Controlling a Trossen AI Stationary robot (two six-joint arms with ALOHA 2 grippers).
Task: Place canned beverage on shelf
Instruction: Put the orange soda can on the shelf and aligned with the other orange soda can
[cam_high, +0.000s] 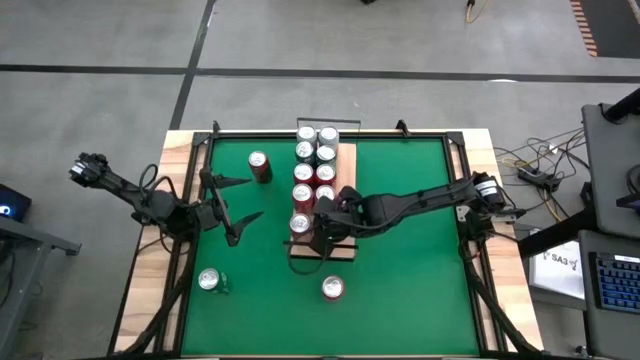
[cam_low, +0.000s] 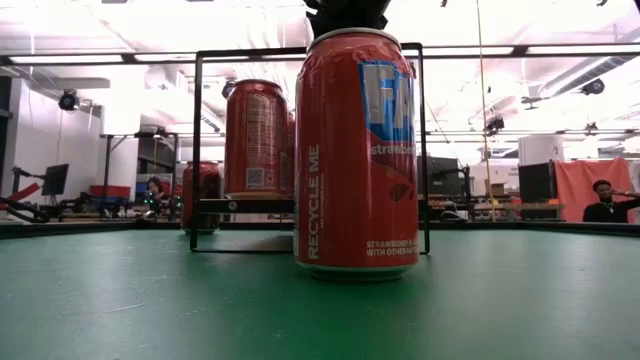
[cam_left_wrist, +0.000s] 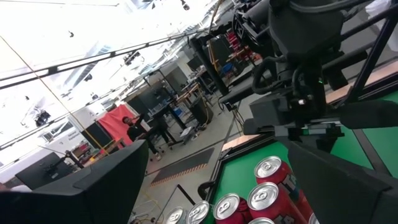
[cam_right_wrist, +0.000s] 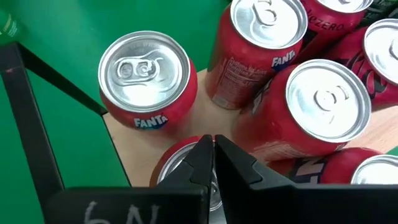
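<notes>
The right arm's end effector (cam_right_wrist: 213, 144), its two dark fingers clenched together with nothing between them, hangs directly above the silver lid of a red canned beverage (cam_right_wrist: 180, 171) that stands on the long pale wood-grain shelf (cam_high: 340, 160) with thin black end rails. In the high view this end effector (cam_high: 327, 232) sits over the near end of the shelf, where two rows of red, dark green and grey silver-topped cans (cam_high: 315, 165) fill the board toward the far edge of the green mat (cam_high: 400, 250) on the tabletop. The left arm's end effector (cam_high: 236, 208) waits with its fingers spread wide and released, over the mat just left of the shelf. Three more cans stand loose on the mat: one (cam_high: 260, 166) near the far left, one (cam_high: 210, 280) at the near left, one (cam_high: 332, 288) just in front of the shelf.
</notes>
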